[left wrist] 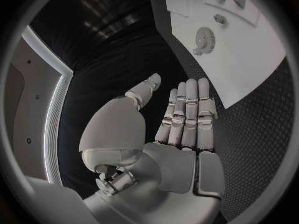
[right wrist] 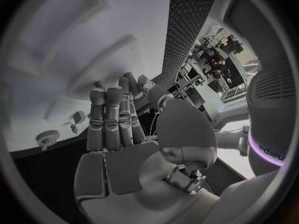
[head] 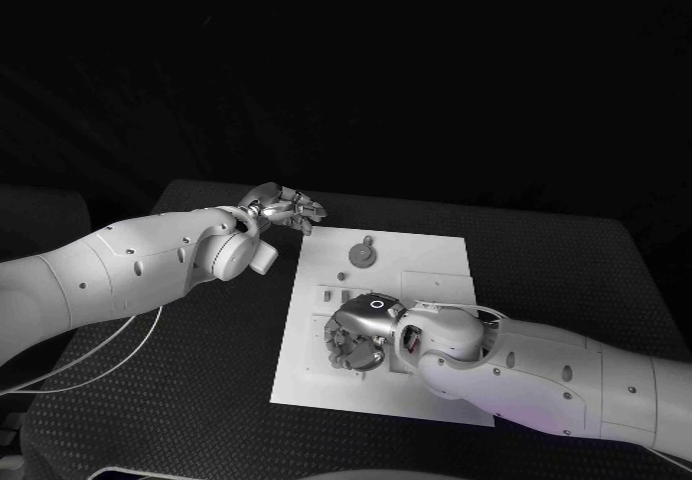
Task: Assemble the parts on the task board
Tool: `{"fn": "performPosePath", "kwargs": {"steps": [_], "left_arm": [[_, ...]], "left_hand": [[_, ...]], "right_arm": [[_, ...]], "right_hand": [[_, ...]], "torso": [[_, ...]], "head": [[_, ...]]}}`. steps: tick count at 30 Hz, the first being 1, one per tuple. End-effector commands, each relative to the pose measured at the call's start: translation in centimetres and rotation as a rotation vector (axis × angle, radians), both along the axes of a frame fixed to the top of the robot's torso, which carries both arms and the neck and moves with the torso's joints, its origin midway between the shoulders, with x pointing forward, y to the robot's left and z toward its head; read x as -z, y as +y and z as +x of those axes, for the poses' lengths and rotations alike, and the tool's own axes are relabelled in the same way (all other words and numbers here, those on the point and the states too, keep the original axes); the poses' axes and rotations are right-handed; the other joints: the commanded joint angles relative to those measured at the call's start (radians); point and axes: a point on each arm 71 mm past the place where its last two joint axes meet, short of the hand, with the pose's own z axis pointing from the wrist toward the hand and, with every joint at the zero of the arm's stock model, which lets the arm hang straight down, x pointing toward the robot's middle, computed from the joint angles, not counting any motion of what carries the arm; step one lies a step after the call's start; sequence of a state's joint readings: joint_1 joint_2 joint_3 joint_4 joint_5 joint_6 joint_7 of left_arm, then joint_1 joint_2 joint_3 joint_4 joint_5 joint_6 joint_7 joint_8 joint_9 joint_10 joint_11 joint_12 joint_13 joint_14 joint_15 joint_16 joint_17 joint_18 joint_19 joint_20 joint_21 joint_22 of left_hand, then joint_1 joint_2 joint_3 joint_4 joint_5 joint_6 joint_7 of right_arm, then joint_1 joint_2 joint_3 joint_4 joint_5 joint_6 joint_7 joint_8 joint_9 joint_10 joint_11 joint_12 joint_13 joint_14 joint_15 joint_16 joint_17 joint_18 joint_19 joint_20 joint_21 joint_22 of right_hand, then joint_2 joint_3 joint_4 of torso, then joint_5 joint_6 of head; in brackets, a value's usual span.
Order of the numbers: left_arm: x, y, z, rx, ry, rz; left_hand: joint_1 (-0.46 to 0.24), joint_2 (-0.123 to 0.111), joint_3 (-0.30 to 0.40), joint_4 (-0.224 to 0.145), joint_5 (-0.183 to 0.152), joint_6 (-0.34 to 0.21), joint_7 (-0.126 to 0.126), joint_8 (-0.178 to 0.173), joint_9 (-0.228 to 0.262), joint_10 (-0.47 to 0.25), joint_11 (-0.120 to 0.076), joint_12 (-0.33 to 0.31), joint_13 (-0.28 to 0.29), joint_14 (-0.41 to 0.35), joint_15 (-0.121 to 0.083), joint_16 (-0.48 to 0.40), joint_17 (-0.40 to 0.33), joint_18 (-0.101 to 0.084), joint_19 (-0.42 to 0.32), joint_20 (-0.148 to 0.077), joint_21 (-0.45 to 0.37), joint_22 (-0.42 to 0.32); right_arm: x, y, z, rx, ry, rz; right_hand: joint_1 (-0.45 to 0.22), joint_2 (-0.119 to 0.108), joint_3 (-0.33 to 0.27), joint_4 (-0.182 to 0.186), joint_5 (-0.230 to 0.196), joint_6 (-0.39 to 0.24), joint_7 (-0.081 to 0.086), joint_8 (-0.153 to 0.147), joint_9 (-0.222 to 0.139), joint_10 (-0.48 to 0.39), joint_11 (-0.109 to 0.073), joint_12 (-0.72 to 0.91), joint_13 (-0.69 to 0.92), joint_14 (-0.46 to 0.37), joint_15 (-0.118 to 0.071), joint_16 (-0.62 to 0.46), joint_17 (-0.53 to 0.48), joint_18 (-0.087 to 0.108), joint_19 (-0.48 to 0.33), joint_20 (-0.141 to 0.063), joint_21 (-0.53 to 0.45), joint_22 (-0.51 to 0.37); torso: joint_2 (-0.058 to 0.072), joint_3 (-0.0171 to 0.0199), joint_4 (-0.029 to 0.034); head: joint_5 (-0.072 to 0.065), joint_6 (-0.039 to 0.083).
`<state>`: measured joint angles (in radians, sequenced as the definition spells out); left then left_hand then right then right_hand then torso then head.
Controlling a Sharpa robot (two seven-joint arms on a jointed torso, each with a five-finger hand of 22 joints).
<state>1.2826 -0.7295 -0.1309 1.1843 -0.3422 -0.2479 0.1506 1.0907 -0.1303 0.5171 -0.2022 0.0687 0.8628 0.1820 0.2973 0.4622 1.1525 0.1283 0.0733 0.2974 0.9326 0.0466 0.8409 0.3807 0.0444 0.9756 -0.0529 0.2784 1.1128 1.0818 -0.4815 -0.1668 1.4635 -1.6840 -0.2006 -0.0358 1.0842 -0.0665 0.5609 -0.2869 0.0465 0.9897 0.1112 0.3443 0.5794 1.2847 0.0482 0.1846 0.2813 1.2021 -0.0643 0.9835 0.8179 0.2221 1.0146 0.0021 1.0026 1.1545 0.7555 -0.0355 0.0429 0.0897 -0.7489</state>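
Note:
The white task board [head: 433,262] lies in the middle of the black table. A round gear part [head: 364,254] sits near its far edge, with small parts [head: 329,296] on its left side. My left hand [head: 283,208] hovers just off the board's far left corner; in the left wrist view this hand [left wrist: 181,124] is flat, fingers straight, palm bare, and the gear [left wrist: 204,37] lies beyond its fingertips. My right hand [head: 361,336] is low over the board's left middle; in the right wrist view it [right wrist: 118,129] holds nothing, with the gear [right wrist: 45,137] beside it.
The black textured table [head: 173,400] surrounds the board on all sides. A cable [head: 101,360] trails from my left arm over the table's left part. More small parts [left wrist: 219,19] stand on the board past the gear.

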Motion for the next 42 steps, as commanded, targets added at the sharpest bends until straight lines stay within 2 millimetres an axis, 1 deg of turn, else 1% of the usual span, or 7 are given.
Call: {"fn": "performPosePath", "kwargs": {"steps": [1, 8, 12, 17, 24, 36, 42], "left_arm": [[-0.2, -0.2, 0.0, 0.015, -0.004, -0.011], [-0.2, -0.2, 0.0, 0.015, -0.003, -0.011], [-0.2, -0.2, 0.0, 0.015, -0.002, -0.01], [-0.2, -0.3, 0.0, 0.018, -0.001, -0.011], [-0.2, -0.2, 0.0, 0.017, 0.002, -0.01], [-0.2, -0.2, 0.0, 0.02, 0.005, -0.01], [-0.2, -0.1, 0.0, 0.017, 0.005, -0.009]], "left_hand": [[-0.009, 0.003, 0.0, 0.007, -0.004, -0.009, 0.0, 0.006, -0.002, -0.007, 0.0, -0.002, 0.0, -0.002, 0.007, -0.003, 0.002, 0.011, 0.002, 0.007, -0.007, 0.001], [-0.009, 0.003, -0.001, 0.007, -0.004, -0.009, 0.0, 0.006, -0.002, -0.007, 0.0, -0.002, 0.0, -0.002, 0.007, -0.004, 0.002, 0.011, 0.002, 0.007, -0.007, 0.002], [-0.009, 0.003, -0.001, 0.007, -0.004, -0.009, 0.0, 0.006, -0.002, -0.008, 0.0, -0.002, 0.0, -0.002, 0.007, -0.004, 0.003, 0.011, 0.002, 0.007, -0.007, 0.002], [-0.01, 0.003, -0.001, 0.007, -0.004, -0.009, 0.0, 0.006, -0.002, -0.008, 0.0, -0.002, 0.0, -0.002, 0.007, -0.004, 0.003, 0.011, 0.002, 0.007, -0.007, 0.002], [-0.01, 0.003, -0.001, 0.007, -0.004, -0.009, 0.001, 0.006, -0.002, -0.008, 0.0, -0.002, 0.0, -0.002, 0.007, -0.004, 0.003, 0.011, 0.002, 0.007, -0.008, 0.002], [-0.01, 0.002, -0.001, 0.007, -0.004, -0.011, 0.001, 0.006, -0.002, -0.009, 0.001, -0.003, 0.0, -0.003, 0.008, -0.006, 0.004, 0.011, 0.001, 0.008, -0.009, 0.002], [-0.01, 0.002, -0.002, 0.007, -0.004, -0.011, 0.001, 0.006, -0.002, -0.01, 0.001, -0.003, 0.0, -0.003, 0.008, -0.006, 0.004, 0.011, 0.001, 0.008, -0.009, 0.002]], "right_arm": [[0.5, -0.1, -0.3, -0.009, 0.029, -0.017], [0.5, -0.1, -0.2, -0.004, 0.032, -0.009], [0.4, -0.2, -0.2, 0.0, 0.035, 0.003], [0.4, -0.2, 0.0, 0.009, 0.03, 0.016], [0.2, -0.3, 0.0, 0.017, 0.028, 0.038], [-0.1, -0.9, 0.0, 0.025, 0.019, 0.08], [-0.7, -1.9, -0.2, 0.044, 0.027, 0.144]], "right_hand": [[-0.007, -0.013, -0.008, 0.0, 0.001, 0.0, 0.006, -0.006, -0.001, -0.002, 0.002, -0.005, 0.002, 0.0, 0.005, 0.001, 0.002, 0.04, 0.003, 0.002, 0.002, 0.0], [-0.021, -0.028, -0.009, 0.0, 0.001, -0.007, 0.009, -0.013, -0.004, -0.009, 0.004, -0.01, 0.003, 0.001, 0.006, 0.002, 0.004, 0.04, 0.006, 0.0, 0.001, -0.002], [-0.024, -0.051, -0.008, 0.001, 0.001, -0.048, 0.029, -0.04, -0.015, -0.049, 0.018, -0.035, -0.003, 0.021, 0.018, 0.031, 0.022, 0.04, 0.026, -0.009, 0.021, 0.007], [-0.024, -0.06, -0.004, 0.001, 0.001, -0.066, 0.038, -0.051, -0.02, -0.069, 0.025, -0.048, -0.005, 0.012, 0.026, 0.042, 0.031, 0.04, 0.024, -0.014, 0.027, 0.012], [-0.027, -0.075, -0.002, 0.002, 0.001, -0.087, 0.047, -0.063, -0.024, -0.093, 0.035, -0.062, -0.008, 0.003, 0.035, 0.047, 0.034, 0.04, 0.019, -0.014, 0.027, 0.013], [-0.027, -0.08, -0.001, 0.002, 0.001, -0.091, 0.049, -0.064, -0.025, -0.093, 0.036, -0.063, -0.007, 0.002, 0.036, 0.049, 0.036, 0.04, 0.019, -0.014, 0.028, 0.014], [-0.028, -0.11, -0.002, 0.004, 0.001, -0.103, 0.054, -0.07, -0.027, -0.101, 0.038, -0.067, -0.006, 0.009, 0.038, 0.062, 0.041, 0.04, 0.026, -0.016, 0.037, 0.018]], "torso": [[0.0, -0.0004, -0.0003], [0.0, -0.0002, -0.0003], [0.0, -0.0001, -0.0002], [0.0, 0.0001, -0.0007], [0.0, 0.0001, -0.0005], [0.0, 0.0001, -0.0004], [0.0, 0.0002, -0.0004]], "head": [[0.0, -0.001], [0.0, -0.001], [0.0, -0.001], [0.0, -0.001], [-0.001, 0.0], [-0.003, 0.001], [-0.004, 0.002]]}}
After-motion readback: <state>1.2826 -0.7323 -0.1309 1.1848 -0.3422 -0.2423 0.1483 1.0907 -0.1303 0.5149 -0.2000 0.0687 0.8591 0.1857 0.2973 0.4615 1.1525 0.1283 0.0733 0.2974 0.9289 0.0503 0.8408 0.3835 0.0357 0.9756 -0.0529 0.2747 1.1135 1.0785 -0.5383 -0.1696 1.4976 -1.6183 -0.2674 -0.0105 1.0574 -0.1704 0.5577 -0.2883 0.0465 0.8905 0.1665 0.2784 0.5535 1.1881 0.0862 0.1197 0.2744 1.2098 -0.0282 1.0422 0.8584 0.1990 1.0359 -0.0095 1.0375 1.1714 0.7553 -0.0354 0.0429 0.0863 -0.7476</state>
